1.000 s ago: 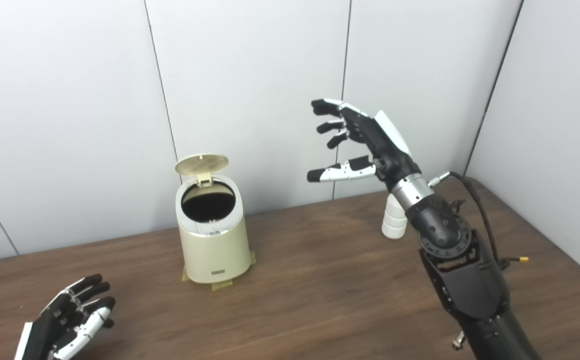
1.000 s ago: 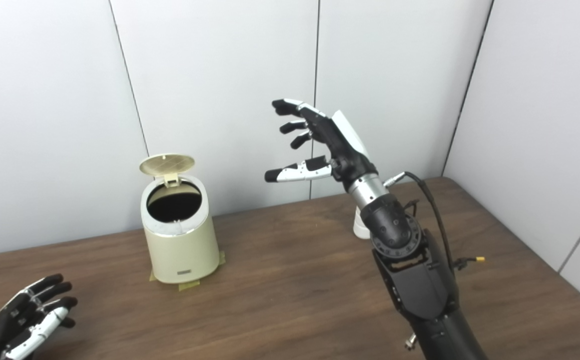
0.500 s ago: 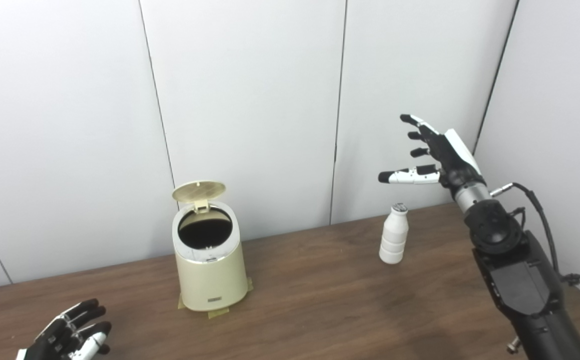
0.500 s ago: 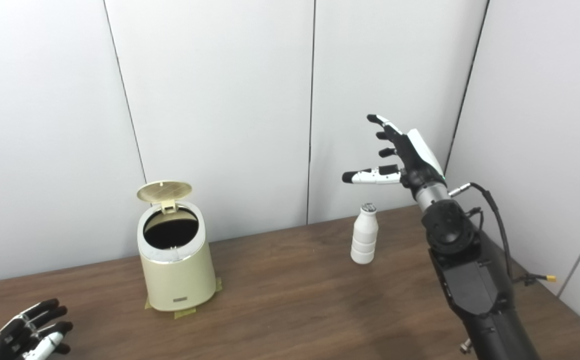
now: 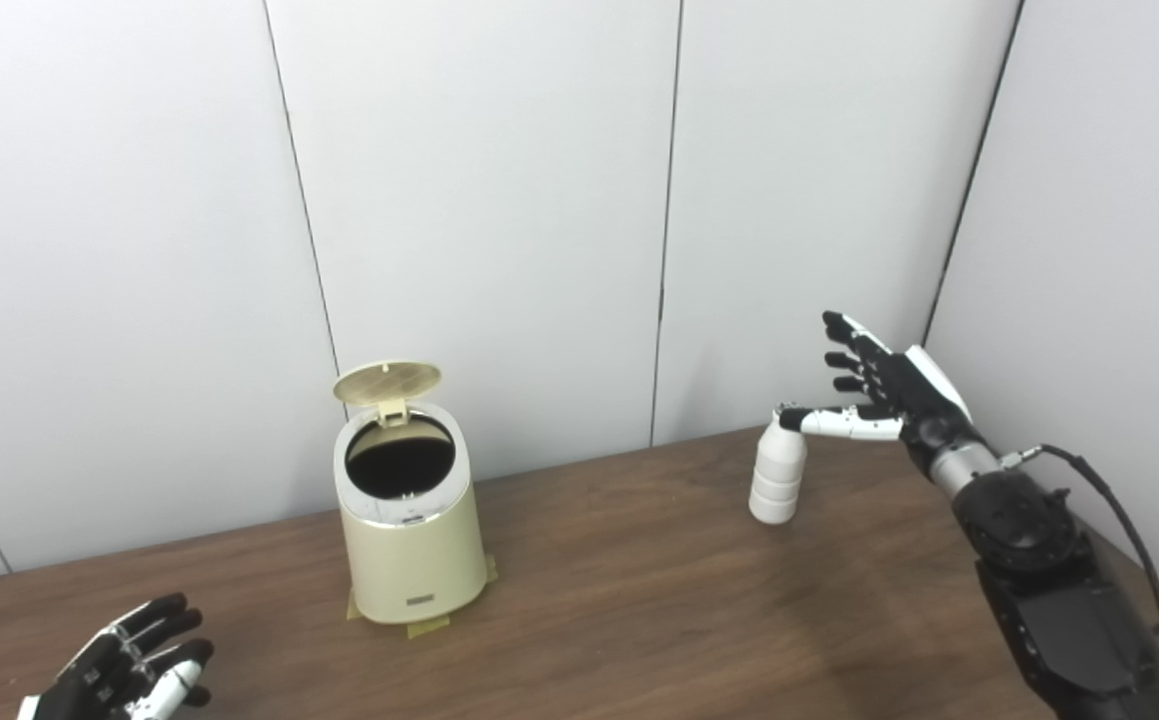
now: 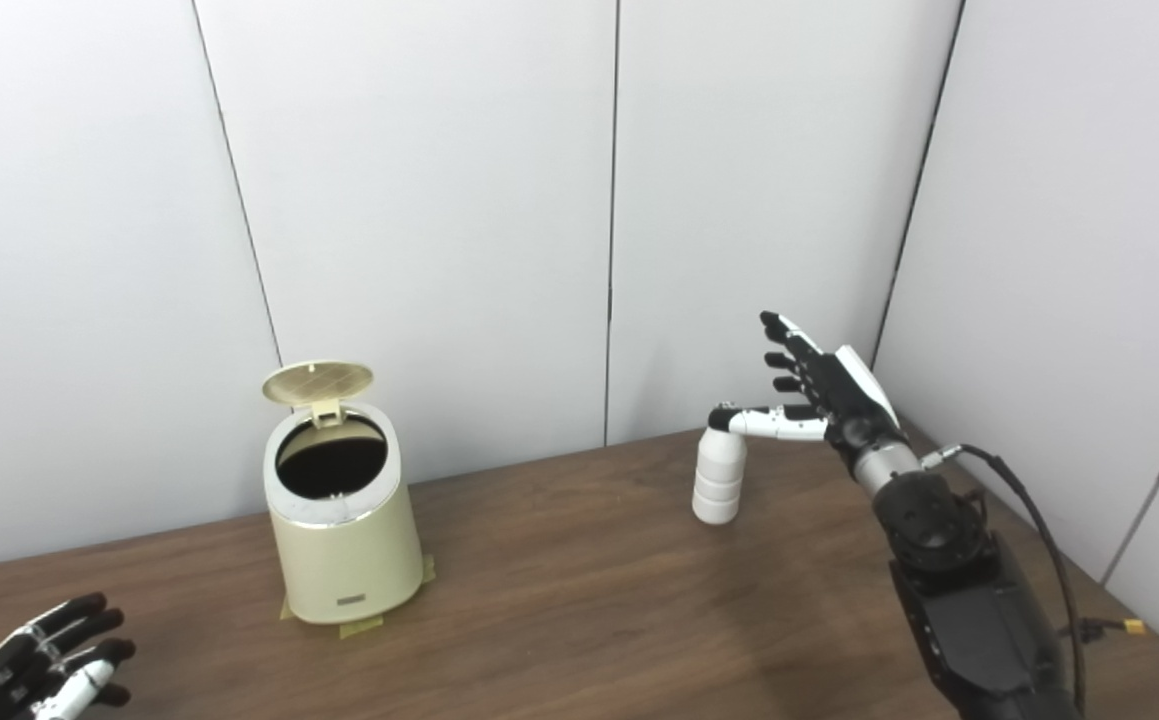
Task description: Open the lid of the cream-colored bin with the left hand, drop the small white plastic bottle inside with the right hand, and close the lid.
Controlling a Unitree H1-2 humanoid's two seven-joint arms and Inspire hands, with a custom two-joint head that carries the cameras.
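Note:
The cream-colored bin [image 5: 409, 545] stands on the wooden table [image 5: 639, 600] left of centre, its round lid [image 5: 386, 382] tipped up at the back and its dark mouth showing. The small white plastic bottle [image 5: 777, 475] stands upright to the right, near the back wall. My right hand [image 5: 879, 395] is open just right of the bottle at cap height, its thumb lying across the bottle's top and its fingers spread. My left hand [image 5: 124, 672] hovers with its fingers curled at the bottom left corner, far from the bin.
White wall panels close off the back and the right side. Tape pieces [image 5: 429, 627] hold the bin's base to the table. A black cable [image 5: 1119, 500] loops off my right forearm near the table's right edge.
My right hand has swung right and come down from high above the table to the bottle's cap. The camera has tilted, shifting the whole scene. The lid stays up; my left hand barely moved.

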